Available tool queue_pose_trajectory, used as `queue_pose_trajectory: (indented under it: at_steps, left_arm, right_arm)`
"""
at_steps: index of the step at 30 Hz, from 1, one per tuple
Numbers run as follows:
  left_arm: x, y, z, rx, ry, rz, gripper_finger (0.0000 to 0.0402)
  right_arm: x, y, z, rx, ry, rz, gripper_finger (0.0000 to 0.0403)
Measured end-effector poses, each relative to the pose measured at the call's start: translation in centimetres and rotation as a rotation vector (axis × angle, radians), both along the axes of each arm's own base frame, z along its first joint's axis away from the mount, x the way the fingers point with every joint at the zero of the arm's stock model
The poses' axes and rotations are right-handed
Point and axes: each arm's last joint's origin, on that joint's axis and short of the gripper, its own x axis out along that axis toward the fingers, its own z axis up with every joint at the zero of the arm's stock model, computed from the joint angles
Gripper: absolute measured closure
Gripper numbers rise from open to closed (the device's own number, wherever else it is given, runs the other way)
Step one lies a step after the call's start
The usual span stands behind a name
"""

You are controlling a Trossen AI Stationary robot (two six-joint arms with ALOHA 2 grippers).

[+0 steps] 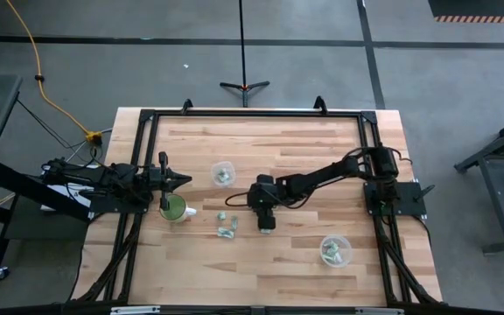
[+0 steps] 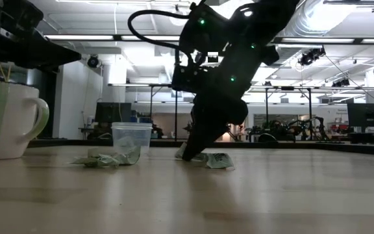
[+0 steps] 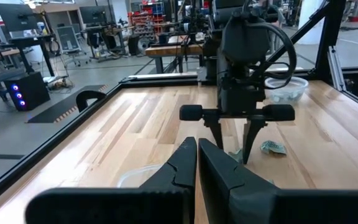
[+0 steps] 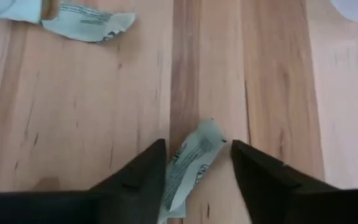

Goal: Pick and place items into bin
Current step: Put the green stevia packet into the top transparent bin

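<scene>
Several tiny pale green-and-silvery wrapped pieces [image 1: 227, 226] lie flat on the wooden table near its middle. My right gripper [image 4: 197, 171] is open and reaches down to the tabletop. Its fingers stand on either side of one piece [image 4: 194, 152]. Two more pieces [image 4: 86, 23] lie farther off. In the low view the right gripper [image 2: 197, 151] reaches the table beside a piece [image 2: 219, 160]. My left gripper [image 3: 197, 155] is shut and hovers above the green cup [image 1: 173, 208], at the table's left. My right gripper comes from above, pointing down, with one finger [image 4: 145, 177] on each side of the wrapped piece, which lies flat on the table. I cannot tell whether either finger touches it.
A clear plastic cup [image 1: 224, 173] with pieces in it stands toward the far side. Another clear cup [image 1: 335, 251], also holding pieces, stands near the right front. A black frame [image 1: 252, 114] borders the table. Bare wood shows along the near edge.
</scene>
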Motion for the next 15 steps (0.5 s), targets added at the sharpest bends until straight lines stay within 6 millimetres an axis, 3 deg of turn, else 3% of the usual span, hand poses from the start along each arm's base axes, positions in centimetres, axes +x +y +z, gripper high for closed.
queue_pose_trajectory:
  at_steps: [6,11,15]
  left_arm:
    - [0.0,0.0,0.0,0.0,0.0,0.0,0.0351]
    - [0.0,0.0,0.0,0.0,0.0,0.0,0.0351]
    - [0.0,0.0,0.0,0.0,0.0,-0.001,0.035]
  right_arm:
    - [0.6,0.0,0.3,-0.032,-0.066,0.059,0.0381]
    - [1.9,-0.7,1.4,-0.076,-0.238,0.089,0.0381]
    - [3.0,-2.3,2.8,-0.053,-0.426,0.134,0.0398]
